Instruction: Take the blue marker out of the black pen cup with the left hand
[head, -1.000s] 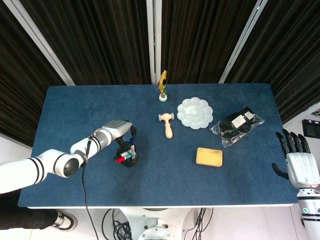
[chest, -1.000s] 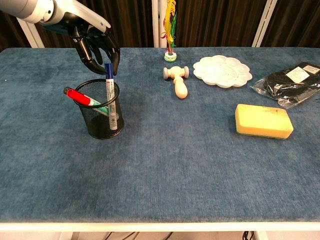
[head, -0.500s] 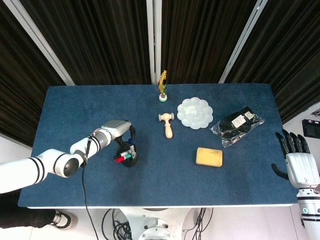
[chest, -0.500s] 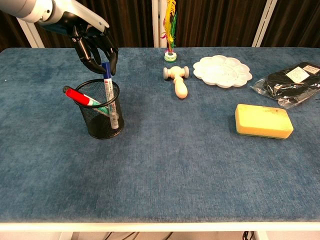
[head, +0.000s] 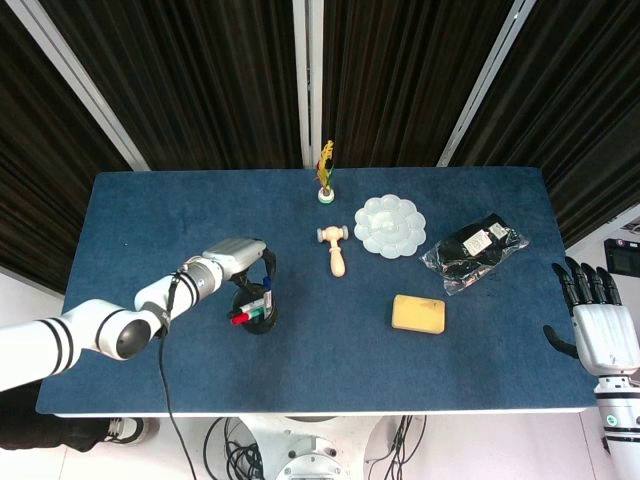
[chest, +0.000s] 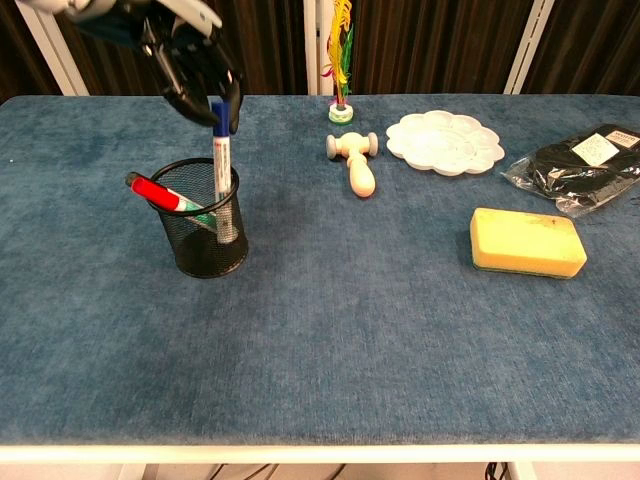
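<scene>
The black mesh pen cup (chest: 205, 252) stands on the left part of the blue table, seen from above as a dark ring (head: 261, 324). The blue marker (chest: 223, 170) stands upright, its lower end still inside the cup. My left hand (chest: 190, 65) pinches its blue cap from above; in the head view that hand (head: 250, 264) hovers over the cup with the marker (head: 265, 288) below it. A red marker (chest: 160, 193) leans in the cup towards the left. My right hand (head: 598, 322) hangs off the table's right edge, fingers apart and holding nothing.
A wooden mallet (chest: 355, 165) lies at mid-table. Behind it stands a feather shuttlecock (chest: 340, 60). Right of the mallet are a white palette (chest: 445, 142), a yellow sponge (chest: 527, 242) and a black bagged item (chest: 580, 160).
My left hand has closed on the blue marker's cap and risen, drawing the marker partly up out of the cup. The right hand has not moved.
</scene>
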